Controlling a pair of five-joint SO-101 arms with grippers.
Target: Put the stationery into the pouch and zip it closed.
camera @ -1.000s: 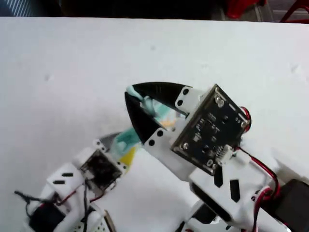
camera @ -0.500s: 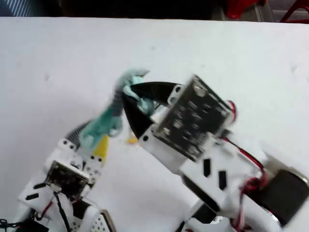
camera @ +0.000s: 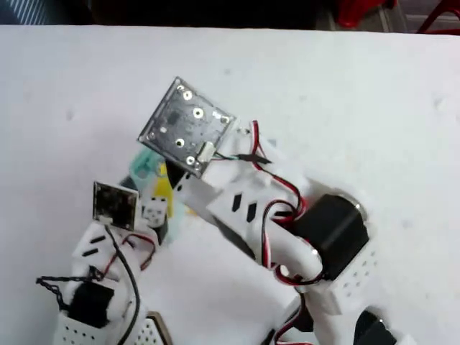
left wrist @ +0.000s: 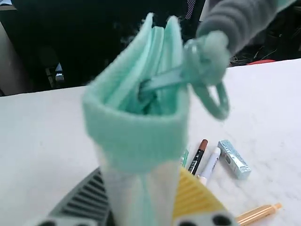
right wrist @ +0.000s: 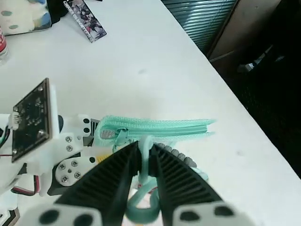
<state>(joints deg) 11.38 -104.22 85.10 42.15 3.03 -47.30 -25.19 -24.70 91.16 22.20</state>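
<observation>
My left gripper [left wrist: 137, 203], with one grey and one yellow finger, is shut on the mint green pouch [left wrist: 141, 127] and holds it upright with its mouth up. My right gripper [right wrist: 145, 150], with black fingers, is shut on the pouch's zipper pull [right wrist: 143, 157], whose ring [left wrist: 214, 101] hangs beside it. In the right wrist view the pouch [right wrist: 155, 127] stretches out beyond the fingertips. A brown pen [left wrist: 197, 157], a white pen [left wrist: 210, 165], a mint box [left wrist: 233, 158] and an orange pencil [left wrist: 256, 214] lie on the table behind the pouch. From above, the right arm's camera board [camera: 187, 126] covers most of the pouch [camera: 147, 164].
The left arm's camera board [right wrist: 30, 120] sits close to the pouch. A printed card [right wrist: 84, 19] and a soft pale item [right wrist: 23, 19] lie far off on the white table [camera: 345, 86]. The table's far edge [camera: 230, 27] meets a dark background.
My right wrist has swung left and over the pouch, so its camera board now hides the black fingers from above. The left arm shifted and the pouch rose between the two arms.
</observation>
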